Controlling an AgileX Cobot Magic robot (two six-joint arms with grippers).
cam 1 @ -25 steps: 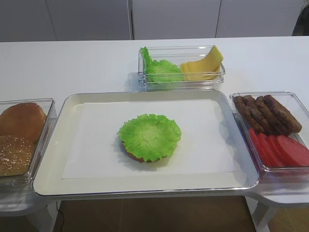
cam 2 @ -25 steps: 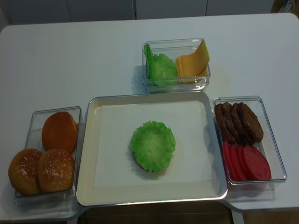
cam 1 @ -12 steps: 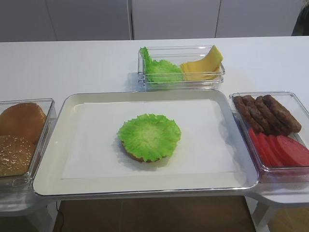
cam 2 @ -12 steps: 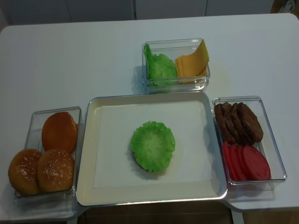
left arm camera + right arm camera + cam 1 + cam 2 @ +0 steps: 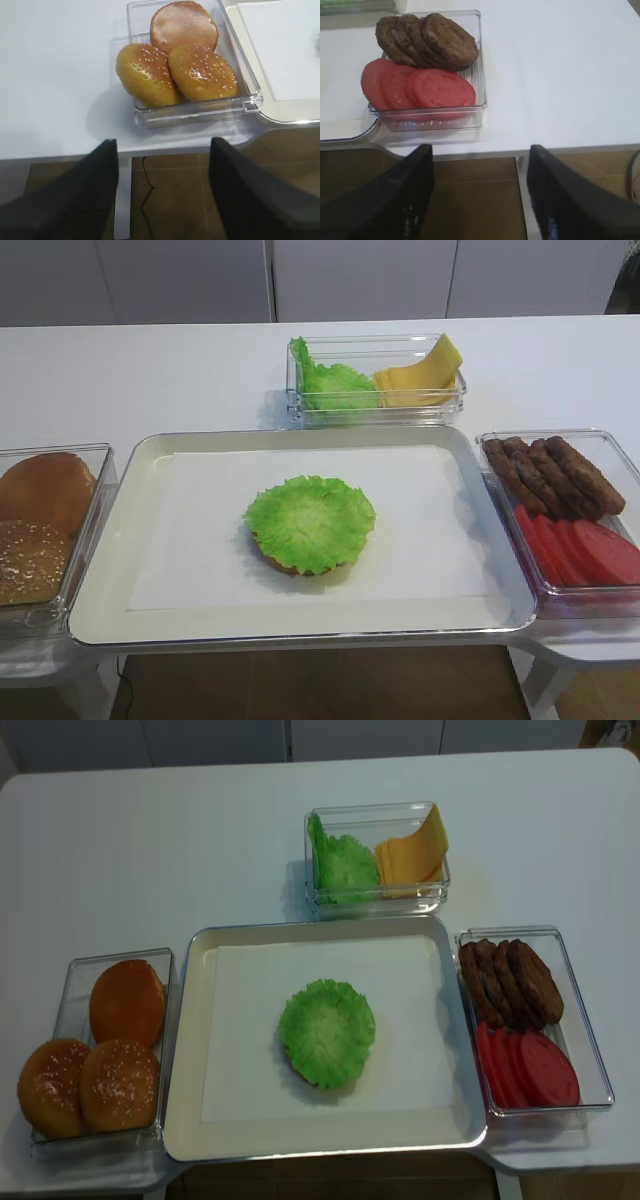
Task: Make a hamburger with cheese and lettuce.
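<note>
A: White tabletop point(image 5: 180, 850), pale cabinet fronts behind. What sits in the middle?

B: One tray point(image 5: 190, 1050) lined with white paper point(image 5: 250, 1000). On the paper, the hamburger point(image 5: 285, 562) base, almost wholly covered by the lettuce point(image 5: 327, 1031); only a brown rim shows at the near left edge.

A: Far side?

B: One clear tub point(image 5: 375, 815) just beyond the tray: spare lettuce leaves point(image 5: 343, 865) left, the cheese point(image 5: 412, 855) slices right, leaning upright.

A: Sides?

B: Left tub point(image 5: 70, 990): two sesame bun tops point(image 5: 175, 72) near, one smooth bun point(image 5: 184, 25) far. Right tub point(image 5: 580, 1020): patties point(image 5: 427, 40) far, tomato slices point(image 5: 417, 89) near.

A: Any arms in the overhead views?

B: None visible in them. Only the wrist views show them. Right gripper point(image 5: 480, 200): dark fingers spread wide, nothing between, below the table's near edge by the patty tub. Left gripper point(image 5: 162, 195): likewise spread wide and empty, near the bun tub.

A: Anything else the wrist views add?

B: Brown floor point(image 5: 475, 210) under the table; a table leg point(image 5: 122, 197) and cable point(image 5: 145, 200) on the left side.
</note>
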